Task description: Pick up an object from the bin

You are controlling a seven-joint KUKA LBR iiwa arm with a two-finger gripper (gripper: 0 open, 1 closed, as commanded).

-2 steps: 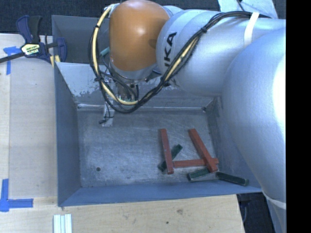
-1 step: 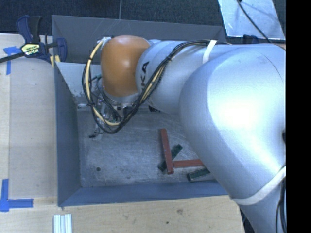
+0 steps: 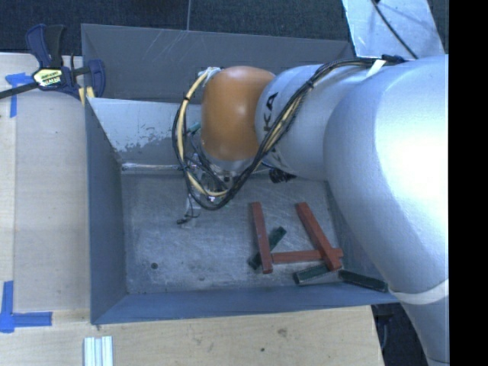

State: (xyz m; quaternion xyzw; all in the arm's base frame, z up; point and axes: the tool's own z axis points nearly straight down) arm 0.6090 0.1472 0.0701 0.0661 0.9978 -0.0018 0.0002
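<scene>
Right of the jaws, whose state I cannot tell, lie red sticks (image 3: 260, 237) that look light and stiff, best gripped across the narrow middle.

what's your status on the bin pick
Gripper low over bare bin floor. Red-brown sticks and dark green pieces lie apart from it, image right. Nothing between them.

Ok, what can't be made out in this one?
The hand, camera view: mostly hidden by the orange wrist cover and cables; whether it holds anything is too small to tell.
The bin, right side: covered by the arm.
The dark strip: its right end runs under the arm.
The red-brown bars: joined or merely touching, unclear.
</scene>
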